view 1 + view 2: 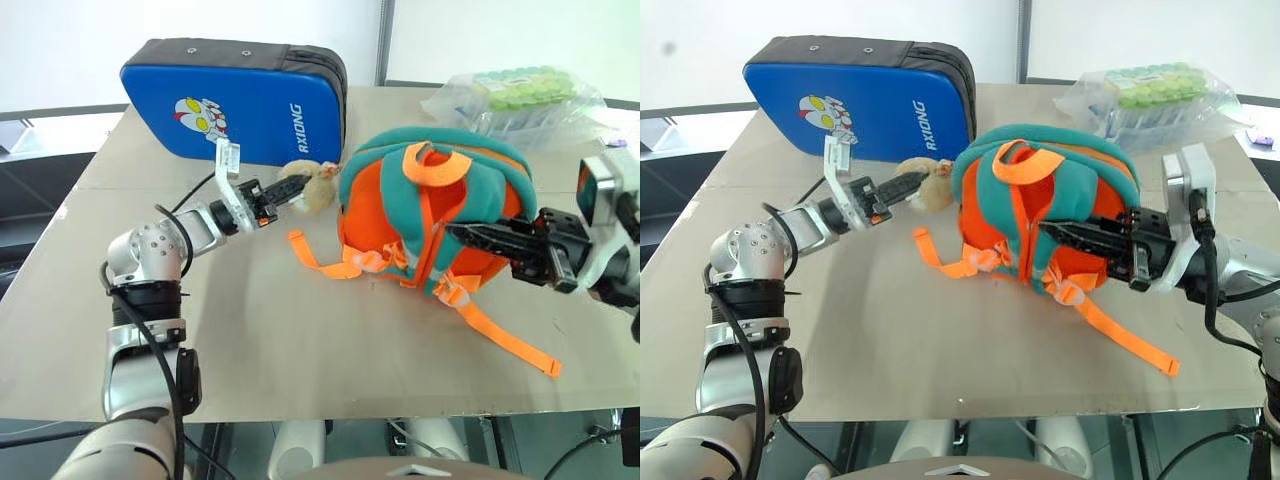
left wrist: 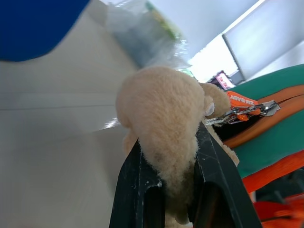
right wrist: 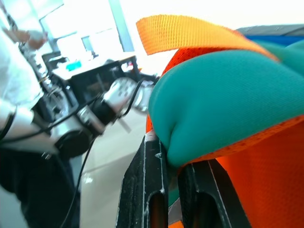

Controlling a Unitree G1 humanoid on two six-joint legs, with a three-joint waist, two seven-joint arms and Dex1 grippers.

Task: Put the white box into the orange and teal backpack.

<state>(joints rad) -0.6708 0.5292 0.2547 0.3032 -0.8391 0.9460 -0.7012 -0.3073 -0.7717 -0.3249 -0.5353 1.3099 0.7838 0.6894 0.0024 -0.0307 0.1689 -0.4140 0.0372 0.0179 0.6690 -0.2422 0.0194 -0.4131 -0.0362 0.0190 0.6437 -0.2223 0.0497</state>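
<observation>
The orange and teal backpack lies in the middle of the table with its straps facing me. Its beige plush charm hangs off the left side by the zipper pull. My left gripper reaches in level from the left and is shut on the charm, which bulges out between the two black fingers. My right gripper comes in from the right and is shut on a fold of the backpack's teal fabric. The white box is out of view.
A big blue pad stands at the back left of the table, just behind the charm. A clear plastic bag of green items lies at the back right. Loose orange straps trail toward the front. A person in white stands off the table.
</observation>
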